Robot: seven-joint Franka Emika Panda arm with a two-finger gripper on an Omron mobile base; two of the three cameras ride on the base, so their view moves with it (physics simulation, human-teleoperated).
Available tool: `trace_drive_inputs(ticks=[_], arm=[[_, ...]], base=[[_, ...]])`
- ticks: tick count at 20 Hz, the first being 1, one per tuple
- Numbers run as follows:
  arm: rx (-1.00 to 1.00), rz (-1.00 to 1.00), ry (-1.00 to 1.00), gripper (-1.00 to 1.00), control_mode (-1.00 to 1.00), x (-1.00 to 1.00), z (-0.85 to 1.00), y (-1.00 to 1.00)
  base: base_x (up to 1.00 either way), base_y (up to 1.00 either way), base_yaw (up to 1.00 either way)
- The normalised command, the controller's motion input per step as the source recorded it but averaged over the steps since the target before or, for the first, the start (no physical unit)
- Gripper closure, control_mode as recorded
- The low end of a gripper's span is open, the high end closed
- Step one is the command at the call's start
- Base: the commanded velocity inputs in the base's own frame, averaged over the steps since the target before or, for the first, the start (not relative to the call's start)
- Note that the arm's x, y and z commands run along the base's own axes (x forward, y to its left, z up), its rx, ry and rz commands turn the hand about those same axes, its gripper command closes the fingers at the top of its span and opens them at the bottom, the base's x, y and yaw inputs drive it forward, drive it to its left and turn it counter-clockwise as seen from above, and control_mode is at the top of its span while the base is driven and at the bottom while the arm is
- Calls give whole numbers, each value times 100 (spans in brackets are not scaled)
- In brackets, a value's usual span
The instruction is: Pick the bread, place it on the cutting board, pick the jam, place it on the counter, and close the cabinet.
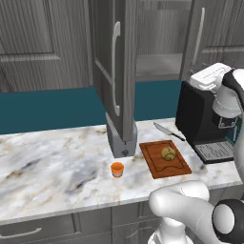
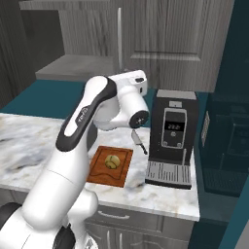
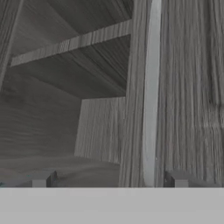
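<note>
Jaws spread wide, empty, facing the cabinet (image 3: 188, 87) door handle (image 3: 151, 96).

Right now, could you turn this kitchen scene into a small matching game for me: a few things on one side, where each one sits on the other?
Things:
1. bread
2. jam
3. knife
4. coffee machine

Places:
A. bare counter, below the open cabinet door
B. right end of the counter
C. on the cutting board
D. between board and wall

Pairs: 1-C, 2-A, 3-D, 4-B
</note>
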Motion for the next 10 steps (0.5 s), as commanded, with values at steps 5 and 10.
trace_drive_inputs(ticks=[5,10], arm=[[0,0,-5,-100,-100,-51,0,4],[0,0,-5,-100,-100,-56,0,9]], base=[[0,0,0],[0,0,0]])
